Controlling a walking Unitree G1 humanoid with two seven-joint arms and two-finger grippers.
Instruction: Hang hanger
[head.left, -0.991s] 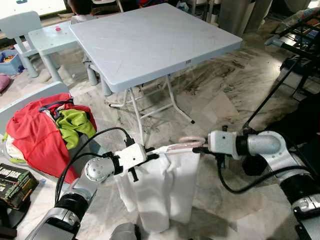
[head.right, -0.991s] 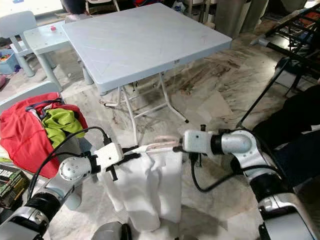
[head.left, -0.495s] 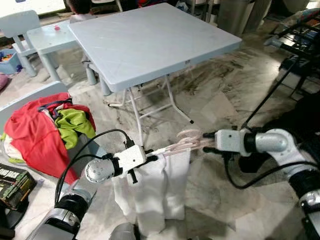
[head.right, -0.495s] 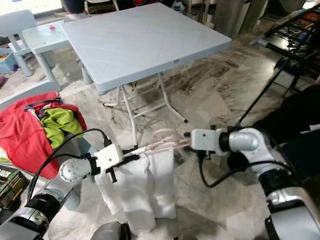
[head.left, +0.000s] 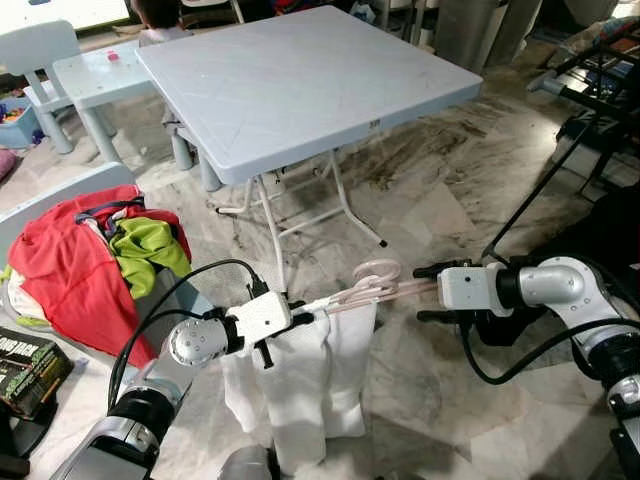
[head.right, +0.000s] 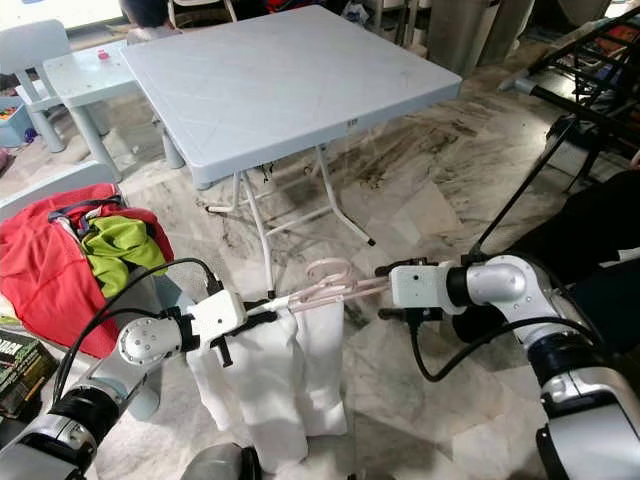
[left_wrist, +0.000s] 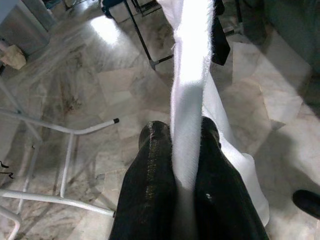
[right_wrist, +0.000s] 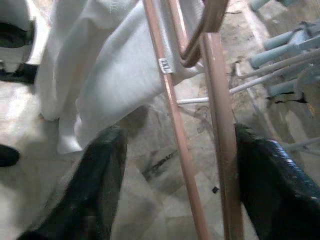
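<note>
A pink hanger (head.left: 375, 283) lies almost level above the floor, its hook up. A white garment (head.left: 300, 390) droops from the hanger's left end. My left gripper (head.left: 303, 316) is shut on the garment's top edge, and the left wrist view has both black fingers (left_wrist: 150, 165) pinching the white cloth (left_wrist: 190, 75). My right gripper (head.left: 432, 292) is open at the hanger's right end. In the right wrist view the pink hanger bars (right_wrist: 220, 100) run between the spread fingers (right_wrist: 95, 185), closer to one of them; I cannot tell if they touch.
A pale folding table (head.left: 300, 80) stands just behind the hanger, its legs (head.left: 275, 235) close by. Red and green clothes (head.left: 90, 260) are piled at the left. A black drying rack (head.left: 590, 80) and dark cloth (head.left: 610, 230) are at the right. Marble floor lies below.
My right gripper has opened and drawn back to the right along the hanger. The garment has bunched toward the left gripper, baring more of the pink bars.
</note>
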